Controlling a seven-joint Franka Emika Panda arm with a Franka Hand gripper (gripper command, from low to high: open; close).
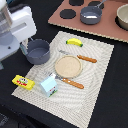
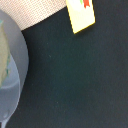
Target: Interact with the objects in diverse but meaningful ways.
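Note:
The dark grey handled pot (image 1: 38, 51) stands at the placemat's corner on the exterior view's left, and its grey rim (image 2: 14, 65) shows in the wrist view. My gripper (image 1: 24, 48) hangs just beside the pot on that side; its fingers are too blurred to read. A yellow packet (image 1: 23, 82) (image 2: 80, 15) lies across the mat's edge, partly on the mat. The pale-blue and white milk carton (image 1: 49, 85) stands upright on the mat nearby. At the mat's far edge lies a yellow banana (image 1: 74, 42).
A round wooden plate (image 1: 67, 65) sits mid-mat on the woven placemat (image 1: 97, 75), with two wooden-handled utensils (image 1: 86, 58) (image 1: 70, 82) beside it. A brown board (image 1: 107, 29) at the back carries a grey saucepan (image 1: 90, 15) and a bowl (image 1: 122, 17).

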